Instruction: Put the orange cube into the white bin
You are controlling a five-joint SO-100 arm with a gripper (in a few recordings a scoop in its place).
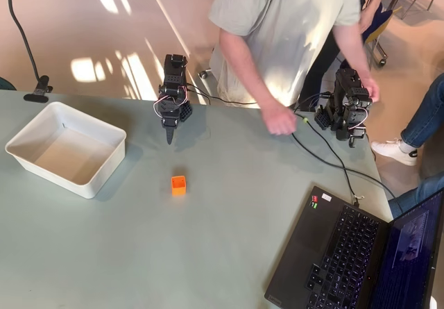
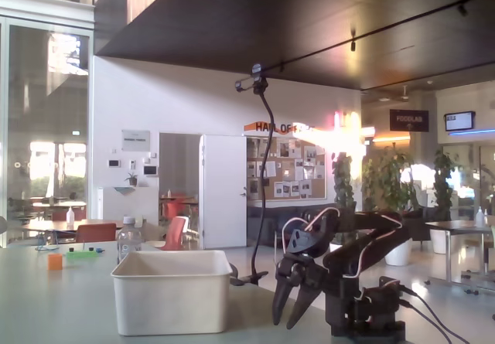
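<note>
Hovering claw point(image 1: 170, 137) fingers apart, holding nothing | orange cube point(image 1: 179, 185) on table in front of claw | white bin point(image 1: 41, 166) left

A public campus hall or cafeteria lobby: café tables with red chairs point(image 2: 176, 232), a noticeboard point(image 2: 286, 168), potted plants point(image 2: 384, 185), glass walls, wall screen point(image 2: 459, 120).

From my remote seat I see a pale green table point(image 1: 229, 239), sun patches on the tan floor point(image 1: 104, 38), a white wall point(image 2: 147, 104) with an open white door point(image 2: 224, 191), tall windows point(image 2: 46, 135), a dark ceiling point(image 2: 294, 19), potted plants point(image 2: 387, 182).
</note>
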